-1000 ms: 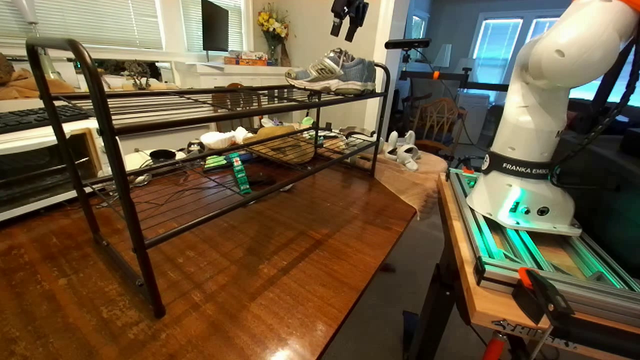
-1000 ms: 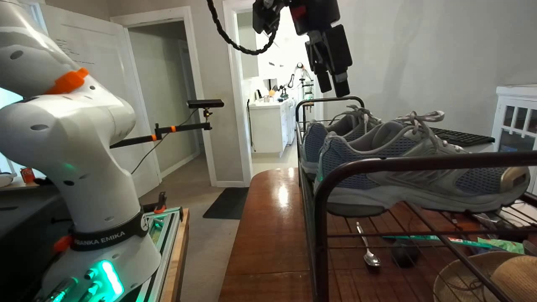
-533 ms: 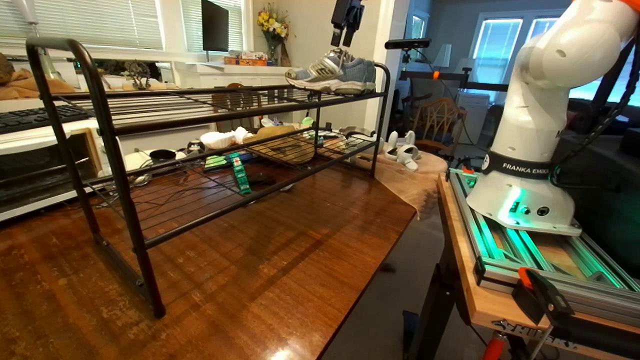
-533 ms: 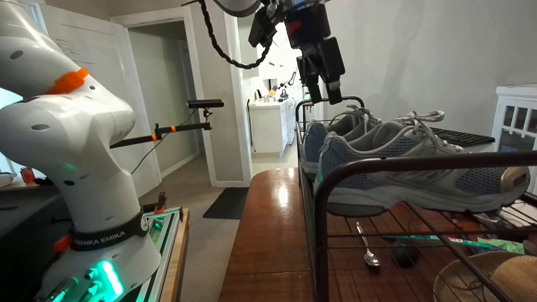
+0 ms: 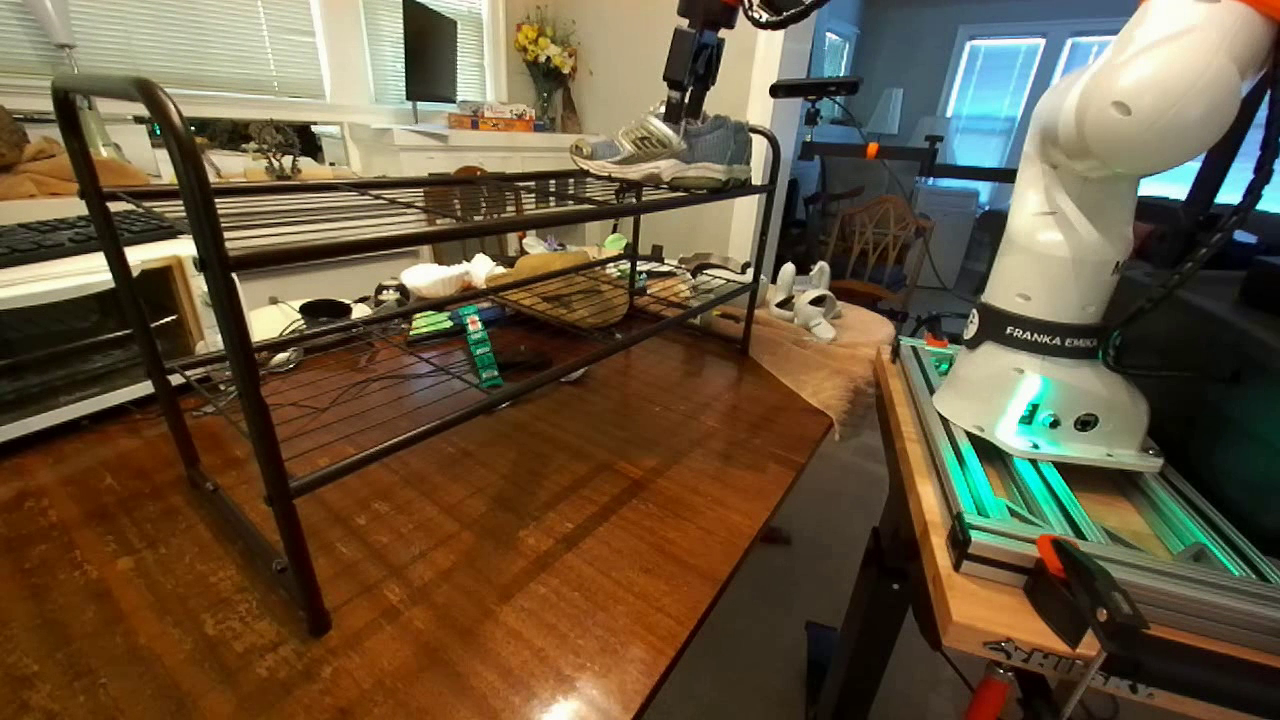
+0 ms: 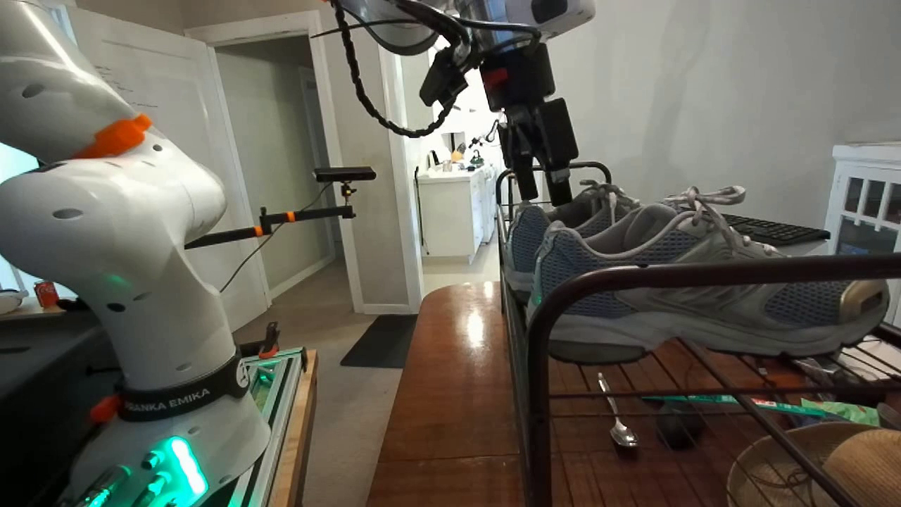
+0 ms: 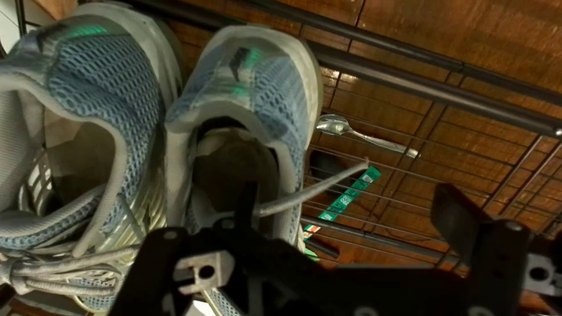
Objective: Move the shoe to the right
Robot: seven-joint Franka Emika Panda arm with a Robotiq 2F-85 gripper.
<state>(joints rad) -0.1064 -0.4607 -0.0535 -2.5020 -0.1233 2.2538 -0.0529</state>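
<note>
A brown wooden table (image 5: 520, 520) is the biggest thing here. Across a gap from it stands a bench (image 5: 970, 605), and on that the white arm (image 5: 1080, 230). On the table is a black wire rack (image 5: 400, 237), two shelves high. Near one end of it sits a white appliance (image 5: 55, 283) with a keyboard (image 5: 70, 238) on top, and a straw hat (image 6: 866, 465) shows through the wires.

At the opposite end, on the top shelf, the outer shoe (image 7: 105, 70) and the inner shoe (image 7: 285, 87) stand upright side by side, both grey-blue with paler soles, heels toward the arm. The outer one is nearer the end bar; whether the two touch, I cannot tell.

The gripper (image 6: 545, 196) points down over the inner shoe, its fingers (image 7: 456, 215) wide apart — one above the shoe's opening, the other past its side, over the wires — so in the wrist view the side wall lies between them. I cannot tell whether either fingertip touches the shoe or dips inside.

Below the top shelf show a green strip (image 7: 346, 199) and, near it, a spoon (image 7: 364, 137). A lace end (image 7: 316, 188) crosses the inner shoe's side wall, out into the gap between the fingers.
</note>
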